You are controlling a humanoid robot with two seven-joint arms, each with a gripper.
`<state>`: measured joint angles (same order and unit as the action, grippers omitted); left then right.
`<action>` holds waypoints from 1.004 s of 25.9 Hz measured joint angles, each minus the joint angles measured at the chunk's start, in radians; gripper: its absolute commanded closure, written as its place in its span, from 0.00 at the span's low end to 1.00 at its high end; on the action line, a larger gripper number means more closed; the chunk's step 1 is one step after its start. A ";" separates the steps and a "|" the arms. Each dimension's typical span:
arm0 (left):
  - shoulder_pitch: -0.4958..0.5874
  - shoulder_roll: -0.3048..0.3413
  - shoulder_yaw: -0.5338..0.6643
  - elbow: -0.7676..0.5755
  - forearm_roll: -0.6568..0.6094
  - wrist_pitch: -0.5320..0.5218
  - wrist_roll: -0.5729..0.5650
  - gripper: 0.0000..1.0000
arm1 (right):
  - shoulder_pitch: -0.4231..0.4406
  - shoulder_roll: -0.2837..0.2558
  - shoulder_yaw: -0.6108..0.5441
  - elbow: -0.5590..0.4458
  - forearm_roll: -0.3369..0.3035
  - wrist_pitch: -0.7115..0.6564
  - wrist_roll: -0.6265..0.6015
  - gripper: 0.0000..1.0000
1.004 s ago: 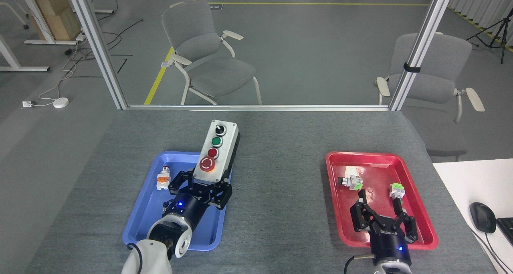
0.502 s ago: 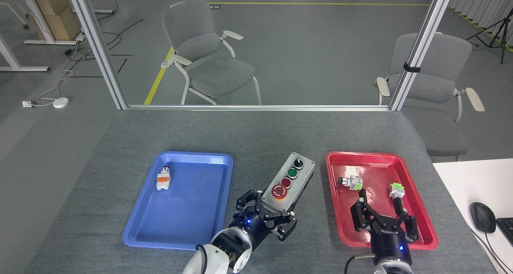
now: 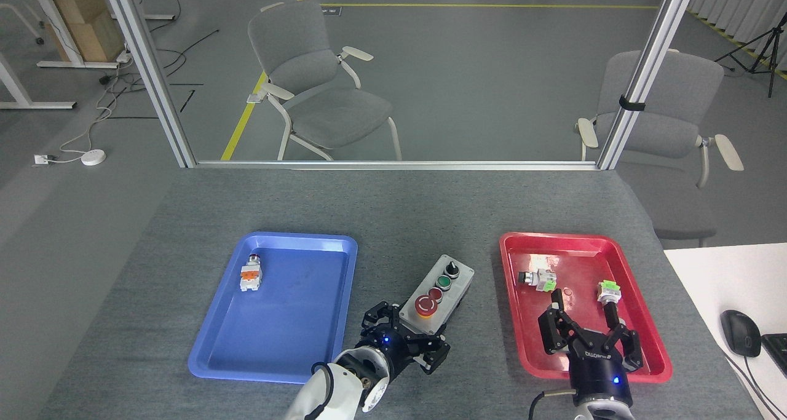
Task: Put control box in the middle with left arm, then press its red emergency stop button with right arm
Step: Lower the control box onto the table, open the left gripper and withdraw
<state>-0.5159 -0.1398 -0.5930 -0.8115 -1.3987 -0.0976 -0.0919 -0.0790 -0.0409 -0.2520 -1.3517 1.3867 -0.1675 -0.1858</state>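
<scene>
The light-grey control box [image 3: 439,291] lies on the grey cloth between the two trays, slanting up to the right. Its big red emergency stop button [image 3: 425,305] sits at the near end, with the small red, green and black controls behind it. My left gripper [image 3: 407,340] is shut on the box's near end, fingers on both sides. My right gripper [image 3: 584,321] stands open over the red tray [image 3: 642,321], apart from the box, with nothing between its fingers.
The blue tray [image 3: 295,321] at the left holds a small white-and-orange switch part [image 3: 251,273]. The red tray holds two small switch parts [image 3: 538,278] [image 3: 609,291]. A white desk with a mouse [image 3: 741,332] is at the right edge.
My left gripper carried the control box from above the blue tray rightward to the cloth between the trays, then lowered it well down. The right arm stayed still.
</scene>
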 measured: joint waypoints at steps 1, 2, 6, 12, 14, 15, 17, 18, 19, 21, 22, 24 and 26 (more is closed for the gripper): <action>0.000 0.000 0.000 0.004 0.001 0.000 0.000 0.99 | 0.000 0.000 0.000 0.000 0.000 0.000 -0.001 0.01; 0.000 -0.001 0.000 0.007 0.003 -0.002 0.000 0.88 | 0.000 0.000 -0.001 0.000 0.000 -0.001 -0.002 0.01; -0.001 0.000 -0.001 0.022 0.006 0.003 0.001 0.38 | 0.000 -0.001 -0.001 -0.001 0.000 -0.001 -0.005 0.01; -0.001 0.000 -0.001 0.042 0.008 0.003 0.009 0.11 | 0.000 0.000 -0.001 0.000 0.000 0.000 -0.018 0.01; -0.001 0.000 -0.001 0.042 0.009 0.003 0.010 0.02 | 0.000 0.000 -0.001 0.000 0.000 0.001 -0.023 0.01; -0.001 0.000 0.000 0.040 0.010 0.004 0.009 0.02 | 0.000 0.000 -0.001 0.000 0.000 0.001 -0.024 0.01; 0.004 0.001 0.002 0.032 0.012 0.006 0.011 0.02 | 0.000 0.000 -0.001 0.000 -0.001 0.001 -0.024 0.01; 0.011 0.002 0.003 0.023 0.013 0.004 0.011 0.02 | 0.000 0.000 -0.001 0.000 -0.001 0.001 -0.024 0.02; 0.019 0.004 0.004 0.007 0.014 0.003 0.011 0.02 | 0.000 -0.001 -0.001 0.000 -0.003 0.002 -0.024 0.02; 0.052 0.013 0.006 -0.047 0.014 -0.004 0.011 0.02 | -0.001 -0.003 -0.001 0.000 -0.008 0.002 -0.025 0.03; 0.074 0.024 0.007 -0.085 0.015 -0.010 0.011 0.01 | -0.001 -0.003 0.000 0.001 -0.011 0.002 -0.027 0.03; 0.132 0.073 0.008 -0.183 0.015 -0.015 0.008 0.01 | 0.000 -0.004 0.002 0.001 -0.014 0.002 -0.027 0.05; 0.193 0.135 0.009 -0.295 0.017 -0.015 0.004 0.01 | 0.000 -0.004 0.003 0.002 -0.015 0.003 -0.020 0.08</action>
<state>-0.3230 -0.0049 -0.5838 -1.1061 -1.3821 -0.1122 -0.0880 -0.0790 -0.0448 -0.2492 -1.3500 1.3721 -0.1650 -0.2060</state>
